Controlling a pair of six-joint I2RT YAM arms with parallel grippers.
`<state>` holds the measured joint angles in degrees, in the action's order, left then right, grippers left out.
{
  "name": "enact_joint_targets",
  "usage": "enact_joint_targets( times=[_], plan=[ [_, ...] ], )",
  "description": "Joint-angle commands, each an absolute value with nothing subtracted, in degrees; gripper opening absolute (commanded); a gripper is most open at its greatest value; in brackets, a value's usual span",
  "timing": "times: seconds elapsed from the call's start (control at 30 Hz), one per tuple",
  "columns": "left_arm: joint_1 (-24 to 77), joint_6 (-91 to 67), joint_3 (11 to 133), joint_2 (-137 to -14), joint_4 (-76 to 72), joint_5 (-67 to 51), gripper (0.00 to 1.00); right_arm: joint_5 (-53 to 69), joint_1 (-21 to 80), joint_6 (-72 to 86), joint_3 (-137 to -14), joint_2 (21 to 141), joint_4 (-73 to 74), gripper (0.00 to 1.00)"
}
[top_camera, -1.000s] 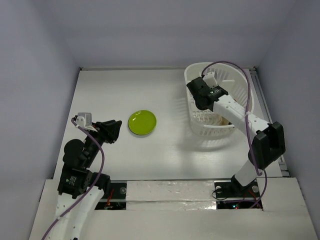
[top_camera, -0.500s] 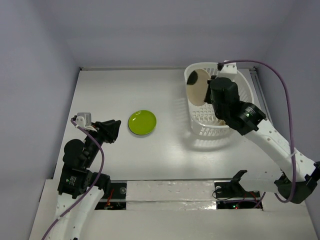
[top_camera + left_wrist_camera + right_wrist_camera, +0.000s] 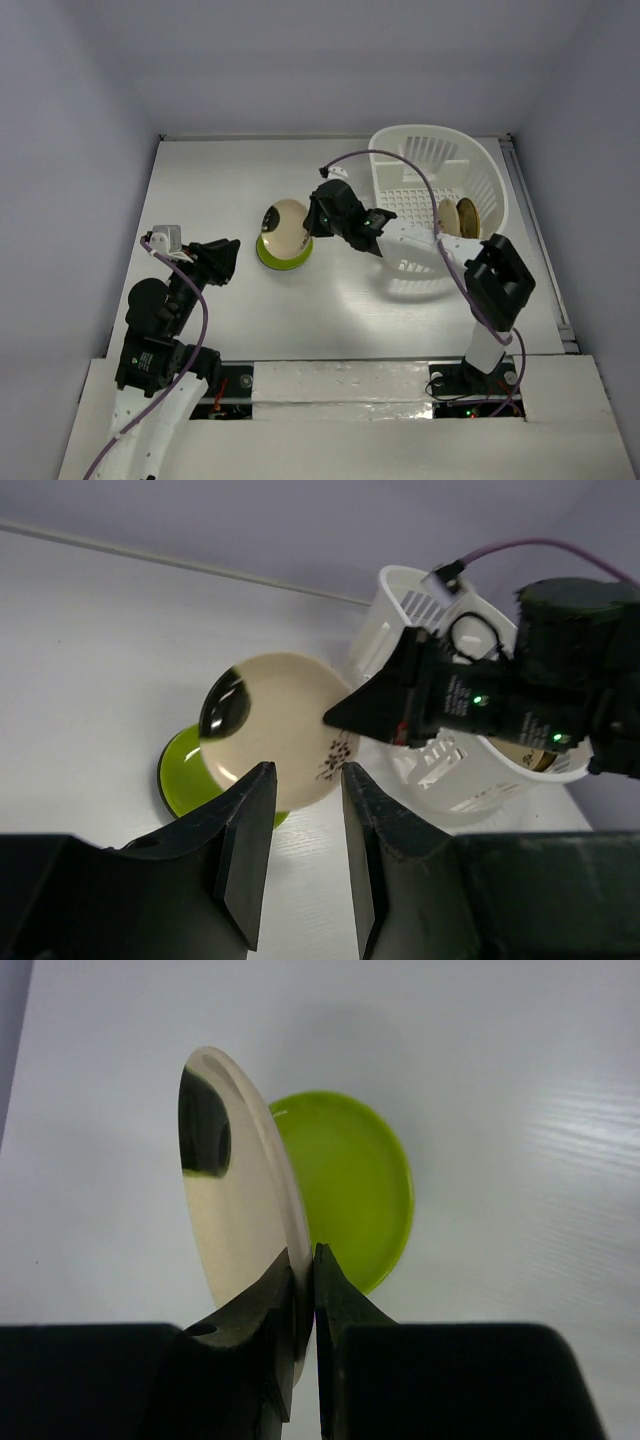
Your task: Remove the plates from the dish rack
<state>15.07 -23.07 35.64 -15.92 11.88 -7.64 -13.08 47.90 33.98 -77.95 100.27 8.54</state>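
Note:
My right gripper (image 3: pixel 318 225) (image 3: pixel 303 1255) is shut on the rim of a cream plate (image 3: pixel 285 228) (image 3: pixel 235 1200) with a dark patch and small spots. It holds the plate on edge just above the lime green plate (image 3: pixel 283 264) (image 3: pixel 355 1190), which lies flat on the table. The white dish rack (image 3: pixel 440 140) stands at the back right. A tan plate (image 3: pixel 448 217) and an amber plate (image 3: pixel 467 217) stand upright inside it. My left gripper (image 3: pixel 232 262) (image 3: pixel 305 772) is open and empty, left of the green plate, pointing at both plates.
The right arm stretches from its base across the front of the dish rack to the table's middle. Its purple cable (image 3: pixel 400 165) loops over the rack. Grey walls close in the white table (image 3: pixel 230 180) on three sides.
The right arm lifted the cream plate out of the dish rack and carried it left, down over the green plate. The left arm has stayed put.

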Motion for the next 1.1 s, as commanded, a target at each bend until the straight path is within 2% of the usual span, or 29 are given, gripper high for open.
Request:
enact_joint_targets(
  times=[0.0,0.13,0.33,0.7,0.73,0.83,0.87,0.97,1.07],
  plan=[
    [15.5,-23.5,36.9,-15.8,10.1,-7.3,0.3,-9.3,48.7,40.5,-80.3,102.0,0.6,0.0],
    [15.5,-23.5,36.8,-15.9,10.1,-7.3,0.31,-9.5,48.7,43.2,-76.8,105.0,-4.6,0.0],
    [15.5,-23.6,36.8,-15.9,10.0,-7.6,0.32,-8.8,48.7,46.0,-73.7,107.6,-7.5,0.09],
    [15.5,-23.6,36.7,-15.8,9.8,-7.6,0.33,-8.3,48.7,45.4,-71.8,108.5,-5.6,0.42],
    [15.5,-23.6,36.7,-15.7,9.8,-7.6,0.33,-8.2,48.7,44.3,-71.8,108.2,-4.7,0.5],
    [15.5,-23.6,36.7,-15.6,9.8,-7.6,0.33,-9.2,48.7,42.1,-72.2,106.5,-1.5,0.64],
    [15.5,-23.6,36.7,-15.6,9.8,-7.6,0.33,-10.4,48.7,41.4,-72.2,105.9,-0.5,0.72],
    [15.5,-23.6,36.7,-15.5,9.8,-7.6,0.33,-13.6,48.7,38.8,-72.3,102.2,3.7,0.84],
    [15.5,-23.6,36.7,-15.4,9.8,-7.7,0.34,-18.8,48.7,35.6,-73.2,97.0,8.8,0.86]
  ],
)
